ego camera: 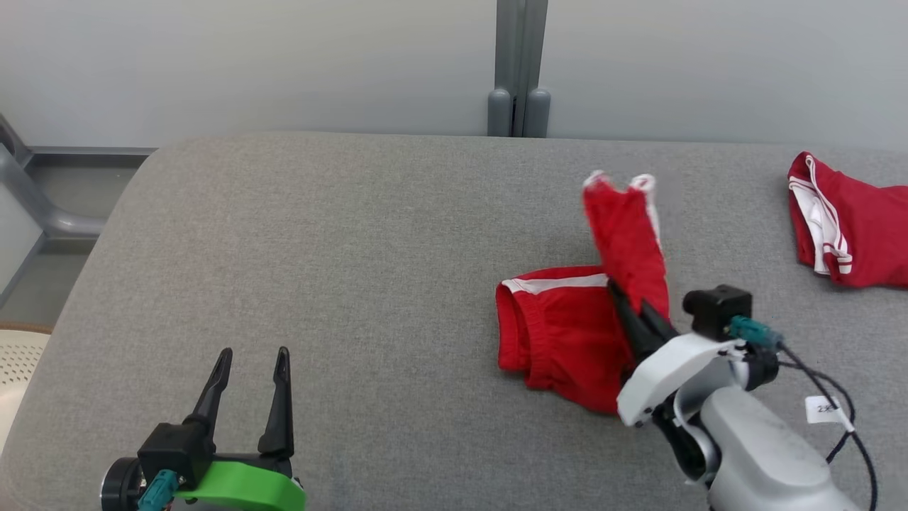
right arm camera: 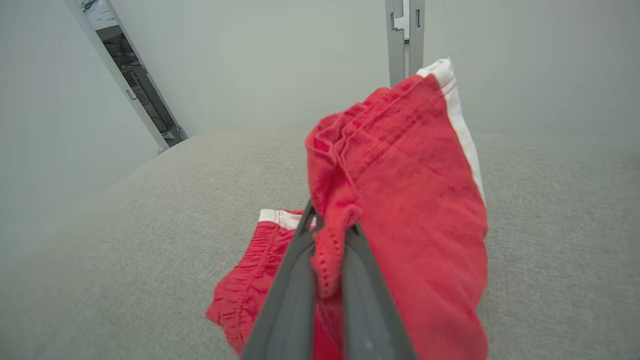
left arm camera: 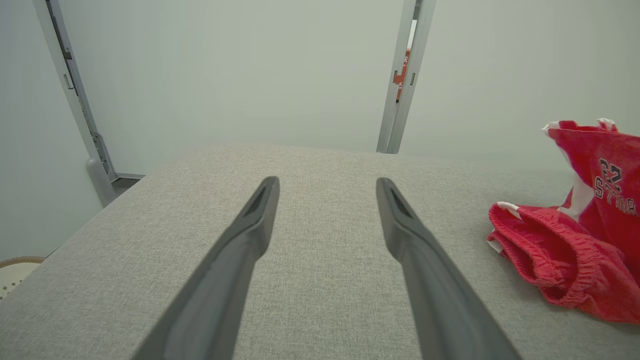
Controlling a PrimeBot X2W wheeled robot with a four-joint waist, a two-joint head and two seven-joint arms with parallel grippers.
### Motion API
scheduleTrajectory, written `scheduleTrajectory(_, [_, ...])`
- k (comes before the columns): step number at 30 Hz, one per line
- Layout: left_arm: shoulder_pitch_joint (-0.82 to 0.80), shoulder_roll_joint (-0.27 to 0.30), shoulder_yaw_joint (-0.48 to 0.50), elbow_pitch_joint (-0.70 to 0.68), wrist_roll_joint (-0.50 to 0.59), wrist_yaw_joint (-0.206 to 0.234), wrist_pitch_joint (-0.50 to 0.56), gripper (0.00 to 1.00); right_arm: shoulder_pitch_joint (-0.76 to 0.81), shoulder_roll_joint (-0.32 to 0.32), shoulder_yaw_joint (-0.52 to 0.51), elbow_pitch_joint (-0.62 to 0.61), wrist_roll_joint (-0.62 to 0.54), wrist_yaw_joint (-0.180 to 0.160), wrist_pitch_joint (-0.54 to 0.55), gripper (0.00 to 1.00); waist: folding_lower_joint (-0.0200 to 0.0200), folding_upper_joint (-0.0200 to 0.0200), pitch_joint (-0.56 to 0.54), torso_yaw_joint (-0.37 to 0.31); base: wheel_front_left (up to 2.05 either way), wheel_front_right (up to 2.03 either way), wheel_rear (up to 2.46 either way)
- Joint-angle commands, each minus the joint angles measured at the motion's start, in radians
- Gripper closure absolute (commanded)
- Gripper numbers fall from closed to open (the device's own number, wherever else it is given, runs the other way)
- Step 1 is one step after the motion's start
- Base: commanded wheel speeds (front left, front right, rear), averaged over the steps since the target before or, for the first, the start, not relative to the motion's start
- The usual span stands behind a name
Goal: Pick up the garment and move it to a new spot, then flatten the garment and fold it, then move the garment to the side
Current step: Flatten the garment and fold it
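Right gripper [ego camera: 630, 297] reaches in from lower right, clenched on the shorts [ego camera: 560, 326], one leg held up off the table [ego camera: 319, 248]. Left gripper [ego camera: 253, 353] hovers low, spread wide. Two red garments: the second pair [ego camera: 858, 227] lies far right.

Garment [left arm camera: 550, 250] lettering [left arm camera: 616, 192] partly off-frame

The garment [ego camera: 560, 326] is lying on the tabletop [ego camera: 319, 248], right of centre, with one portion standing raised at its far side. The right end effector [ego camera: 630, 298] is meeting that portion from the near right. The left end effector [ego camera: 254, 353] is sitting at the near left, well apart from the garment. A second garment [ego camera: 858, 227] is lying at the far right. A post [ego camera: 518, 71] is standing behind the tabletop.
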Motion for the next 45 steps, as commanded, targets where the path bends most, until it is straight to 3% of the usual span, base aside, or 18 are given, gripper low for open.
scheduleTrajectory(1, [0.013,0.002,0.005,-0.003,-0.004,-0.003,-0.003,0.00,0.019,0.011,0.029,-0.005,-0.002,0.000,0.003,1.00,0.0000,-0.0001,0.004,0.003,0.00,0.00,0.00])
scheduleTrajectory(10, [-0.022,-0.003,-0.022,0.008,-0.012,-0.003,-0.003,0.00,0.054,0.064,0.171,0.041,0.010,0.000,0.000,1.00,0.0000,-0.0001,0.033,0.042,0.00,0.00,0.00])
scheduleTrajectory(11, [-0.024,-0.003,-0.024,0.010,-0.014,-0.003,-0.003,0.00,0.054,0.066,0.177,0.045,0.015,0.000,-0.002,0.23,0.0000,-0.0001,0.034,0.044,0.00,0.00,0.00])
scheduleTrajectory(12, [-0.025,-0.003,-0.024,0.011,-0.015,-0.003,-0.003,0.00,0.054,0.067,0.182,0.048,0.022,0.000,-0.002,0.00,0.0000,-0.0001,0.035,0.045,0.00,0.00,0.00])
scheduleTrajectory(18, [-0.004,-0.004,-0.013,0.017,-0.011,-0.003,-0.003,0.00,0.055,0.034,0.138,0.014,0.044,0.000,-0.003,0.00,0.0000,-0.0001,0.018,0.033,0.00,0.00,0.00])
scheduleTrajectory(26, [0.017,-0.004,-0.010,0.011,-0.002,-0.003,-0.003,0.00,0.145,-0.023,-0.069,-0.119,0.020,0.000,-0.002,0.00,0.0000,-0.0001,0.000,0.024,0.00,0.00,0.00])
scheduleTrajectory(33, [0.007,-0.005,-0.016,0.006,-0.003,-0.003,-0.003,0.00,0.186,-0.035,-0.192,-0.133,-0.038,0.000,-0.002,0.00,0.0000,-0.0001,0.017,0.030,0.00,0.00,0.00])
scheduleTrajectory(34, [0.001,-0.005,-0.019,0.006,-0.004,-0.003,-0.003,0.00,0.182,-0.032,-0.204,-0.116,-0.049,0.000,-0.002,0.51,0.0000,-0.0001,0.023,0.033,0.00,0.00,0.00])
scheduleTrajectory(35, [-0.006,-0.005,-0.020,0.007,-0.005,-0.003,-0.003,0.00,0.173,-0.029,-0.212,-0.102,-0.058,0.000,-0.003,0.68,0.0000,-0.0001,0.027,0.035,0.00,0.00,0.00])
scheduleTrajectory(36, [-0.013,-0.005,-0.023,0.008,-0.006,-0.003,-0.003,0.00,0.159,-0.024,-0.218,-0.086,-0.069,0.000,-0.002,1.00,0.0000,-0.0001,0.033,0.039,0.00,0.00,0.00])
scheduleTrajectory(45, [-0.044,-0.004,-0.044,0.017,-0.012,-0.003,-0.003,0.00,0.049,0.033,-0.175,0.078,-0.173,0.000,-0.003,1.00,0.0000,-0.0001,0.066,0.078,0.00,0.00,0.00])
